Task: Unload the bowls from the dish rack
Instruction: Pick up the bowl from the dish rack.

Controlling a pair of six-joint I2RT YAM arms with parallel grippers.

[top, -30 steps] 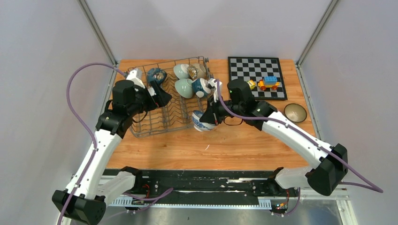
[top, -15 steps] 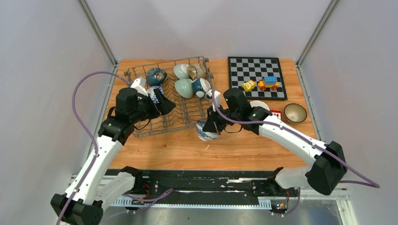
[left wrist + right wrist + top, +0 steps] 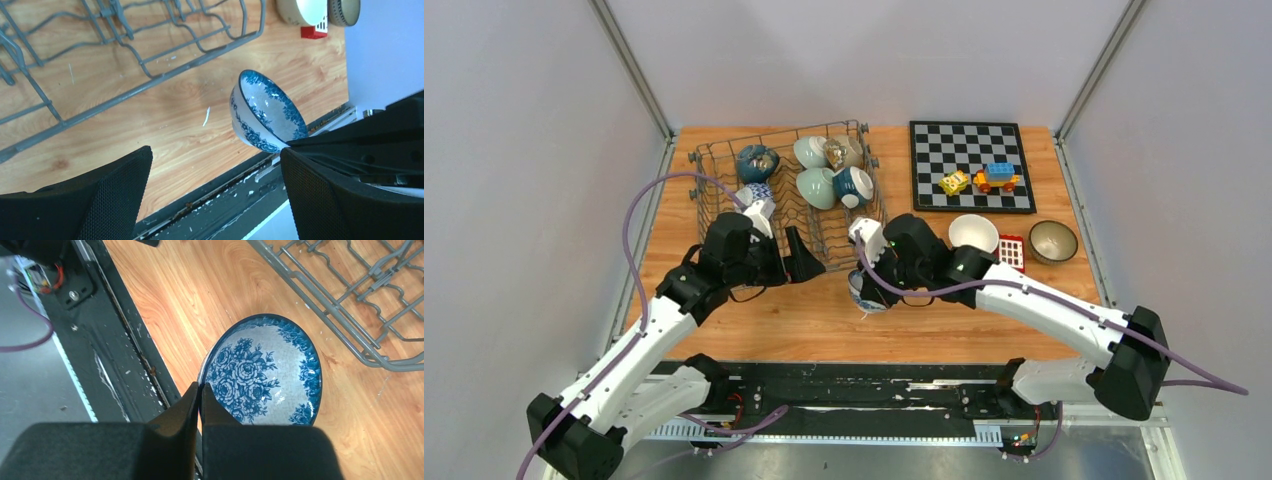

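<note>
Blue-and-white bowl [image 3: 265, 370] hangs tilted, pinched at its rim by the right gripper [image 3: 200, 390]. It has come clear of the rack [image 3: 779, 135], out over the near table [image 3: 964, 320]. The left gripper [image 3: 215, 165], wide and empty, has backed out too. Other bowls [image 3: 816, 187] remain racked, so unloading goes on.

We count nine bowls [image 3: 973, 232], six inside one dish rack [image 3: 782, 170]. We see one chessboard [image 3: 969, 145] and three small toys [image 3: 997, 177].
</note>
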